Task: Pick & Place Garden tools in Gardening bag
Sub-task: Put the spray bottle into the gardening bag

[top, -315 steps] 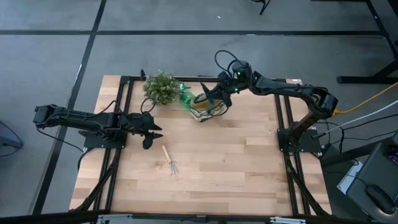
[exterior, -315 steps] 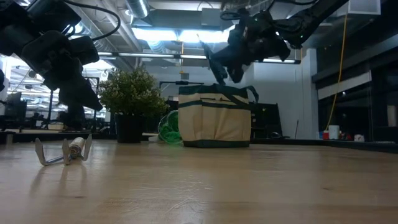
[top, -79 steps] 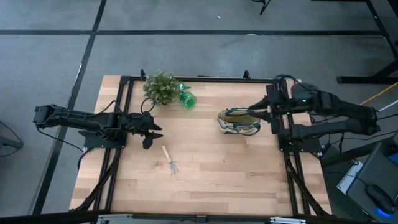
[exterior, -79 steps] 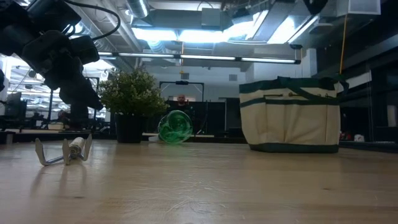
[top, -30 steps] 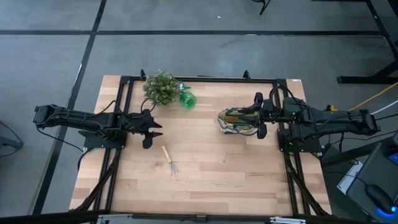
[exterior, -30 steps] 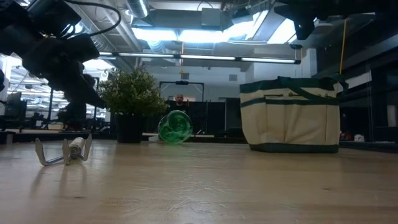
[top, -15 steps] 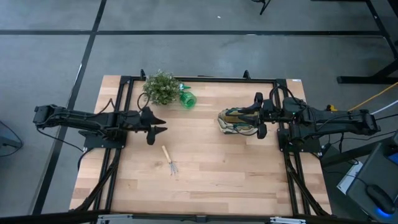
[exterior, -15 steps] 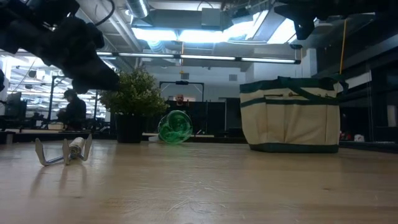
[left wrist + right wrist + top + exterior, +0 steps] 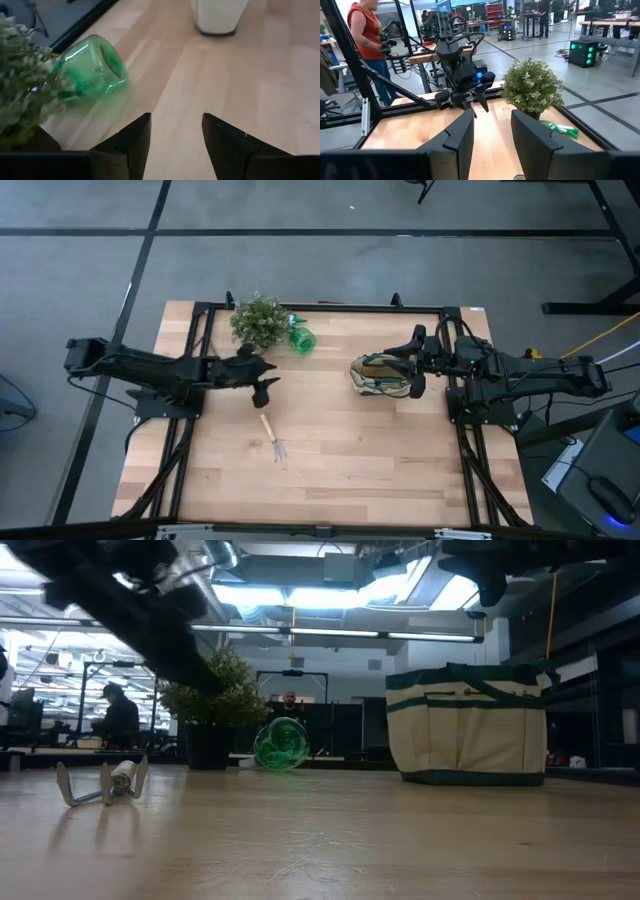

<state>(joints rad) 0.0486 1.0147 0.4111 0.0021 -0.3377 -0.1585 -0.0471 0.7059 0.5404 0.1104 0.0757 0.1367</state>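
The beige gardening bag (image 9: 380,375) with green trim stands upright on its base at the table's right (image 9: 467,725). A wood-handled mini rake (image 9: 272,437) lies flat near the table's middle-left (image 9: 105,780). A bright green plastic tool (image 9: 300,337) lies on its side beside the potted plant (image 9: 258,320). My left gripper (image 9: 265,375) hovers open between rake and green tool (image 9: 92,70), its fingers (image 9: 135,142) empty. My right gripper (image 9: 415,363) is open above the bag's right end, holding nothing (image 9: 492,130).
The bushy potted plant (image 9: 212,705) stands at the far left, right next to the green tool (image 9: 281,745). Black frame rails (image 9: 195,410) run along the table's left and right sides. Bare wood lies across the near half. People stand in the room beyond (image 9: 367,35).
My left gripper has swung from the table's left side toward the right and far edge, nearer the green tool and the plant. Its fingers stay apart. The right gripper and the bag have moved to the right.
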